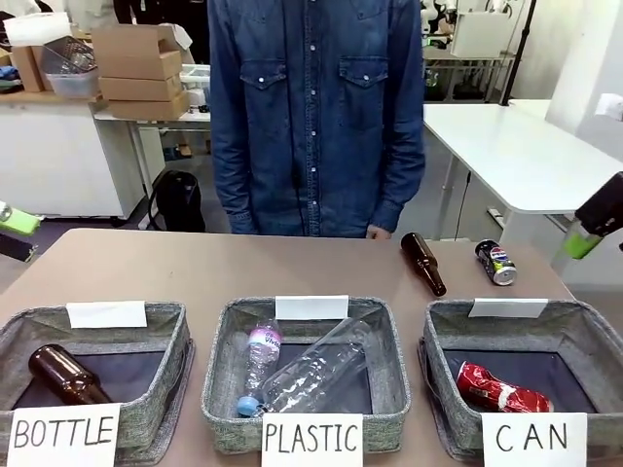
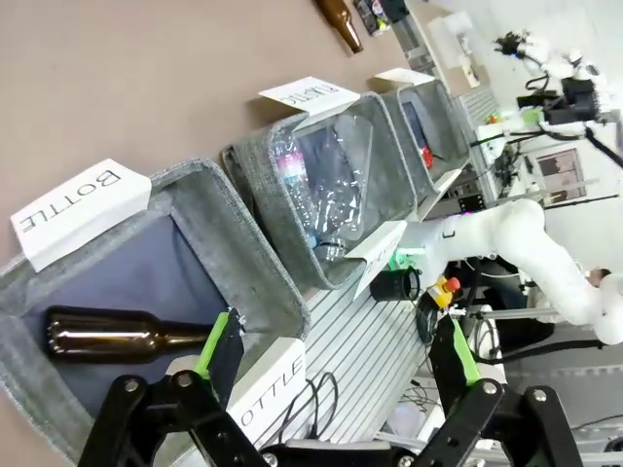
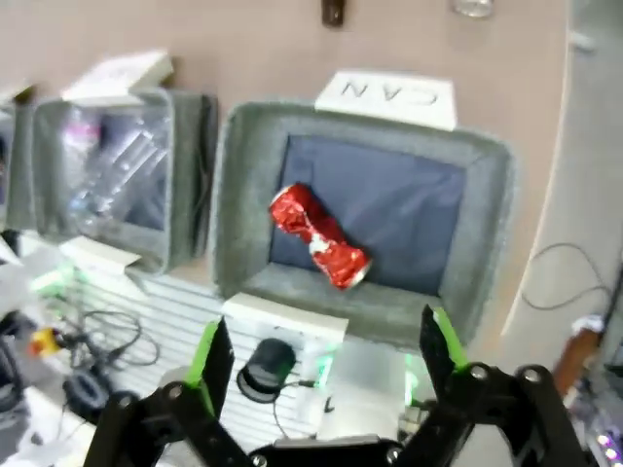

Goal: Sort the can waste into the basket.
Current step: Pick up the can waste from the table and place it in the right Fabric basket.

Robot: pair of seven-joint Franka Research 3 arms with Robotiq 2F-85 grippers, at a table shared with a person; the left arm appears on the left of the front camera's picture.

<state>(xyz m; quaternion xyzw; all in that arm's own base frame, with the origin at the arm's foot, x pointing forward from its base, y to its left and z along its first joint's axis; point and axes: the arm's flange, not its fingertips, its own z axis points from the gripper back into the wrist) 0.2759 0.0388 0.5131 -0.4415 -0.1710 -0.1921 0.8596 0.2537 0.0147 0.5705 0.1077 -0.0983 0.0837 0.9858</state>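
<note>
A dented red can [image 1: 501,389] [image 3: 319,238] lies inside the grey basket [image 1: 574,326] [image 3: 487,161] signed "CAN" at the front right. A dark Pepsi can [image 1: 496,263] [image 3: 472,7] lies on its side on the table behind that basket. My right gripper [image 1: 589,233] [image 3: 326,355] hovers open and empty above the basket's near edge, at the table's right side. Over at the far left, my left gripper [image 1: 15,233] [image 2: 336,360] is open and empty above the "BOTTLE" basket [image 2: 253,282].
A brown bottle [image 1: 423,263] lies on the table left of the Pepsi can. The "BOTTLE" basket [image 1: 146,316] holds a brown bottle [image 1: 66,377] [image 2: 127,336]. The "PLASTIC" basket [image 1: 389,341] holds clear plastic bottles [image 1: 311,375]. A person in a denim shirt [image 1: 316,117] stands at the far side.
</note>
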